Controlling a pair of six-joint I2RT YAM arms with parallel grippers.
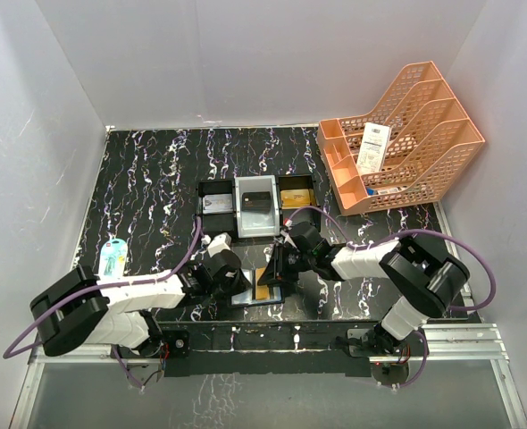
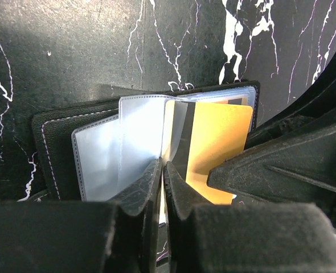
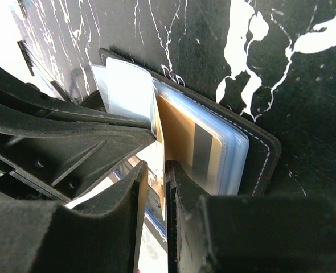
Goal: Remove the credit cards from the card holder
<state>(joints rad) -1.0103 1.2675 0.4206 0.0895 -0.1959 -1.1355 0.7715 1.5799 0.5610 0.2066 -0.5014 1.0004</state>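
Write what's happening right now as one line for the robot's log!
left fingers: pinching clear sleeve of card holder | right fingers: around gold credit card edge, grip unclear | card: not yet out

Count from my side.

- Grippers: two, my left gripper (image 2: 162,165) and my right gripper (image 3: 156,168).
- Card holder (image 2: 54,148): one.
- Clear sleeves (image 2: 99,153) in it: several, overlapping. I can't get an exact number.
- Cards in view: five.
  - Gold: three, two gold cards (image 2: 219,148) in the holder and one spare gold card (image 1: 297,197) in a bin.
  - Grey card (image 1: 217,204): one.
  - Black card (image 1: 258,200): one.
- Bins: three in a row, with one card per bin.
  - Black: two, the left black bin (image 1: 217,185) and the right black bin (image 1: 296,180).
  - Grey bin (image 1: 256,228): one.
- File rack (image 1: 424,170): one, orange.
- Paper slip (image 1: 372,147): one, white.
- Small light-blue packet (image 1: 112,257): one.
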